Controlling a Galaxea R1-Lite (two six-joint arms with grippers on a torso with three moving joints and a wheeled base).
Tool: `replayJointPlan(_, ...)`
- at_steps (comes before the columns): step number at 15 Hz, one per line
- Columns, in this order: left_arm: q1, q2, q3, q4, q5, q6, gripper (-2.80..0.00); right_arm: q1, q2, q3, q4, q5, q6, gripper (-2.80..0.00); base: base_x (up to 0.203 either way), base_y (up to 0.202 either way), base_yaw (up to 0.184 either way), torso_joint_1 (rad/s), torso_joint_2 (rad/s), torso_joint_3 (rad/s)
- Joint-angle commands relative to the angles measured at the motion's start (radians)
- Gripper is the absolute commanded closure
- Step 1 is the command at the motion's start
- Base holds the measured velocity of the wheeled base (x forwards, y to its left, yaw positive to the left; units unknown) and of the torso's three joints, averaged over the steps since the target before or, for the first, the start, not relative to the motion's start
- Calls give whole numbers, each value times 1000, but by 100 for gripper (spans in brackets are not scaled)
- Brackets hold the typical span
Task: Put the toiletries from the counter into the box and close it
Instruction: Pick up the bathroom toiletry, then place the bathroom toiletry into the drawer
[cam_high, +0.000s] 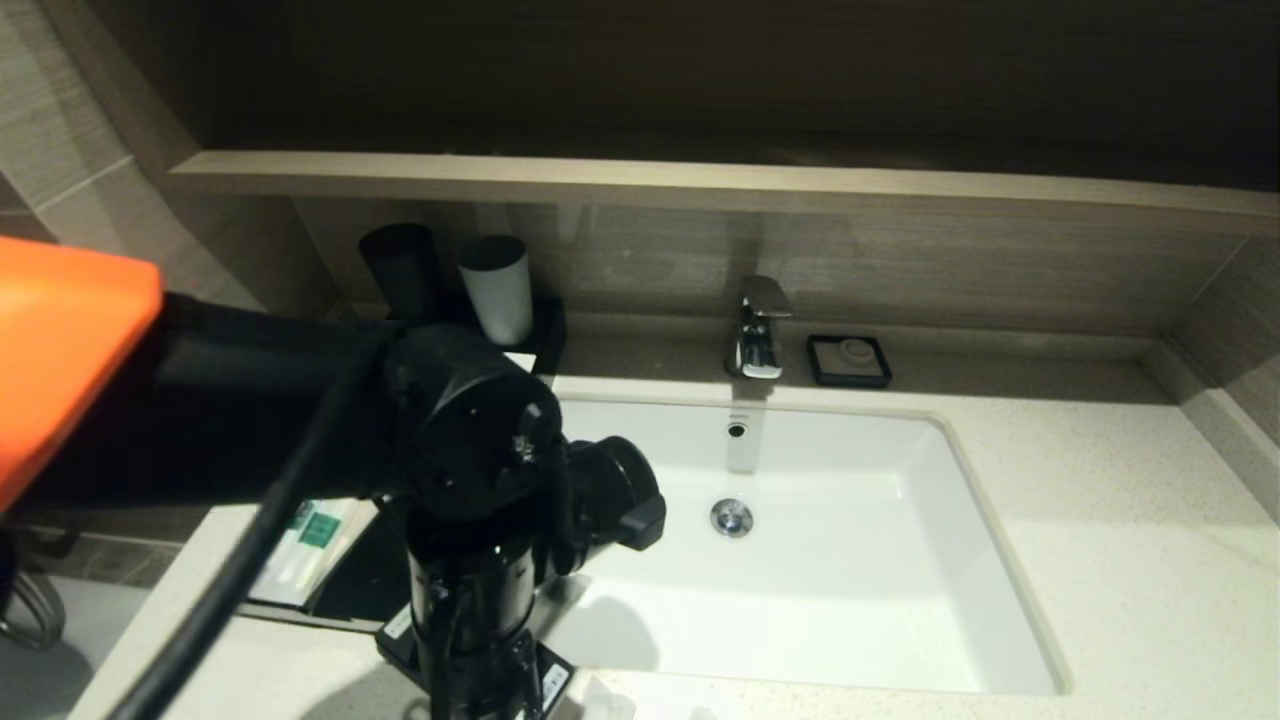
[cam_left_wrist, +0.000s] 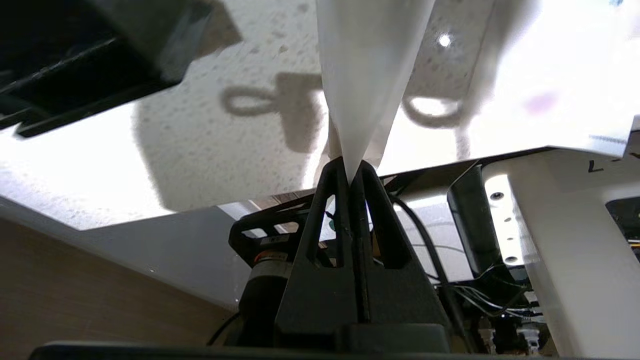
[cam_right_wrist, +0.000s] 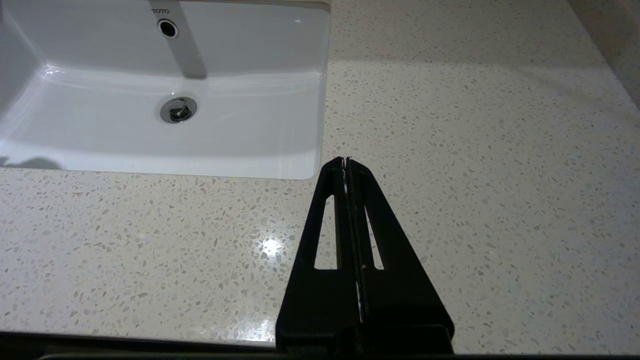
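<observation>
Carrying a white packet (cam_left_wrist: 367, 75) pinched in the left gripper (cam_left_wrist: 351, 172) above the counter (cam_left_wrist: 210, 140) — next, I judge, swing to the box (cam_high: 350, 585) and release; right gripper (cam_right_wrist: 346, 161) parked, clenched empty.

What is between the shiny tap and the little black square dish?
Nothing. In the head view, only bare ledge lies between the tap and the black square dish.
</observation>
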Motion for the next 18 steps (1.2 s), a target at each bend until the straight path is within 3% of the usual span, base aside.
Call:
replayJointPlan(1,0,-46,-13,20,12,-4,0,0,-1,0,1,0,0,0,0,0,0,0,0,0)
replayJointPlan(10,30,-153,-78,145,69,-58,0,0,-1,0,0,0,0,0,0,0,0,0,0,0)
replayJointPlan(18,209,-258,-88,201,81,-76,0,0,-1,0,0,0,0,0,0,0,0,0,0,0)
